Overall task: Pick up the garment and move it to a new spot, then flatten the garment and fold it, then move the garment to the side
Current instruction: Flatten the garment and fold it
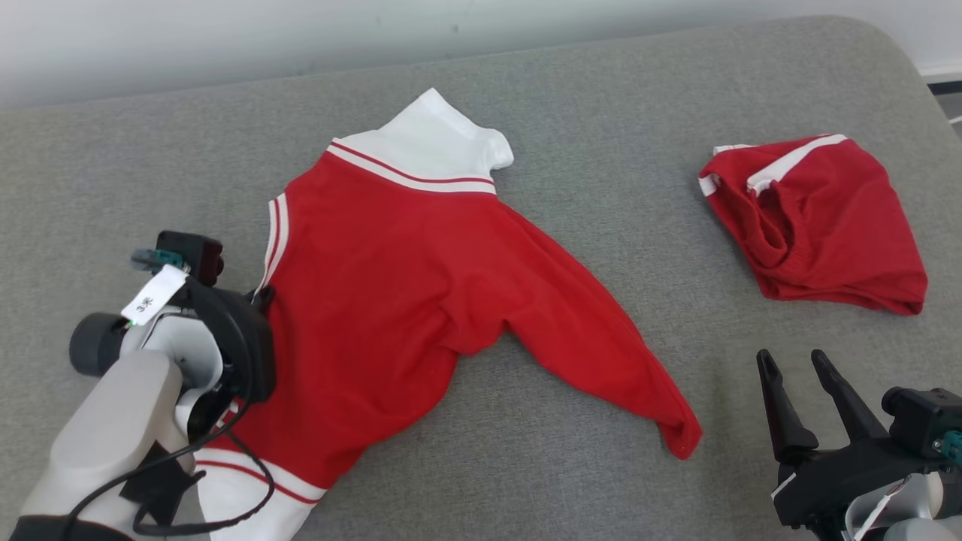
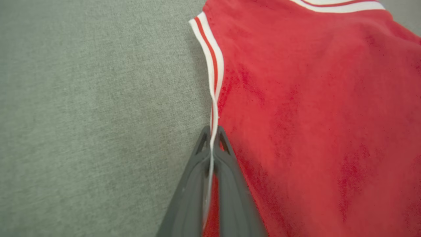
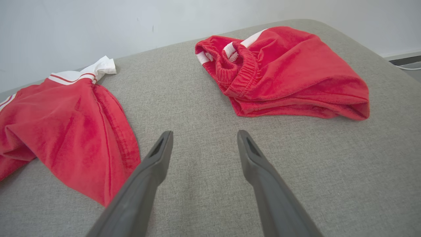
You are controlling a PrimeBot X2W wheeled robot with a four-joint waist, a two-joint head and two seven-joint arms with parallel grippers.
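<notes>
Grey woven fabric covers the bench (image 1: 564,98), which runs back to a pale wall (image 1: 225,37). Your task piece, the red garment (image 1: 391,270), lies spread on the left half of the bench. Its white band (image 1: 428,143) is at the far end, and another white band lies at the near end beside your left forearm (image 1: 113,436). One sleeve (image 1: 601,346) slants out to the near right and ends flat on the fabric.

Your left jaws are pressed together on the garment's left edge. In the left wrist view the two dark fingers (image 2: 190,184) meet around the white-and-red striped trim (image 2: 210,59), with the thin edge running up between them. Red cloth lies to the right of them and bare bench to the left.

Your right jaws stand apart and hold nothing. Their fingers (image 3: 148,177) hang over bare bench at the near right, just beyond the sleeve's end.

Red shorts (image 1: 819,225) with white side stripes lie bunched at the far right, well apart from the garment.
</notes>
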